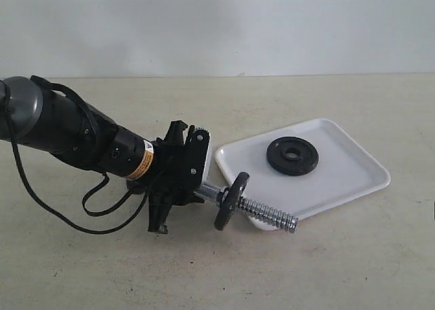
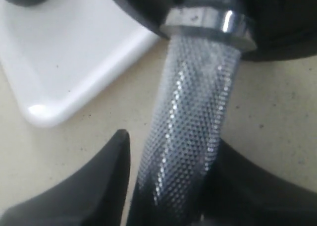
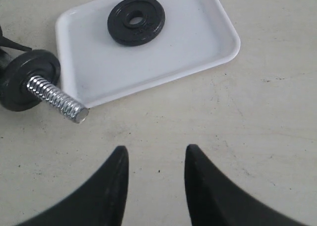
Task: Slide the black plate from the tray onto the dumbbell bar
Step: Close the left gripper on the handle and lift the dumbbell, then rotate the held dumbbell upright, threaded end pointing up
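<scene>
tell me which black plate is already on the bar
The upright black plate on the dumbbell bar; the other black plate lies flat in the tray.

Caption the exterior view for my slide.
Left gripper closing on the dumbbell bar, one disc on it, by the tray where the black plate lies flat.

Not much to read here tbh. The only marking is a small yellow-orange sticker (image 1: 143,159) with a warning triangle, on the black cylindrical wrist (image 1: 102,147) just behind the left gripper (image 1: 197,181). Its print is too tiny to make out.
</scene>
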Robot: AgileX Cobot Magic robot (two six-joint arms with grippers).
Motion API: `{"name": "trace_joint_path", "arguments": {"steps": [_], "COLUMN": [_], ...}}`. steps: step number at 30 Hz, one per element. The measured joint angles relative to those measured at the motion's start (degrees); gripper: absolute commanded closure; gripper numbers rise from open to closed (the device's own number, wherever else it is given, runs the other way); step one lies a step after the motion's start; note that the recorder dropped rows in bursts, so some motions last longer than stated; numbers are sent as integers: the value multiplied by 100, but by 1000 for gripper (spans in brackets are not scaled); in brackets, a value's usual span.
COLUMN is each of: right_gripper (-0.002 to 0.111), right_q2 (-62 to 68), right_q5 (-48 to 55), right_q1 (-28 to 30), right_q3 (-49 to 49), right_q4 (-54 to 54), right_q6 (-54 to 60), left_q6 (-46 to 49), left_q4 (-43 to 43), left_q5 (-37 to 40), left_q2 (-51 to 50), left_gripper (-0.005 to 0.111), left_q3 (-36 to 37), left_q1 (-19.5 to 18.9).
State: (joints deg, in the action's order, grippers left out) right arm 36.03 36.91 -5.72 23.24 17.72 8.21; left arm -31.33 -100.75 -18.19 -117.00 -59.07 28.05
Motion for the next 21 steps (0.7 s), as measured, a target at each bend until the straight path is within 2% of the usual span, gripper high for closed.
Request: {"name": "trace_joint_path", "arguments": {"steps": [1,6,11,15,21], "right_gripper": [75,75,75,75,75], "right_q2": [0,0,0,0,0], "right_q5": [0,0,0,0,0], "right_q1": [0,0,0,0,0], "right_q3": [0,0,0,0,0], "right_q4": [0,0,0,0,0], "right_q6": [0,10,10,10,10], "left_q6": [-217,-1884,-3130,-3565,-3697], "left_q4": [0,-12,115,113,153], "left_q5": [0,84,160,209,166], "left_q2": [0,0,0,14,87], "left_gripper": [102,102,102,102,102], "left_q3": [0,0,11,70,280], "left_q1": [0,0,0,0,0]}}
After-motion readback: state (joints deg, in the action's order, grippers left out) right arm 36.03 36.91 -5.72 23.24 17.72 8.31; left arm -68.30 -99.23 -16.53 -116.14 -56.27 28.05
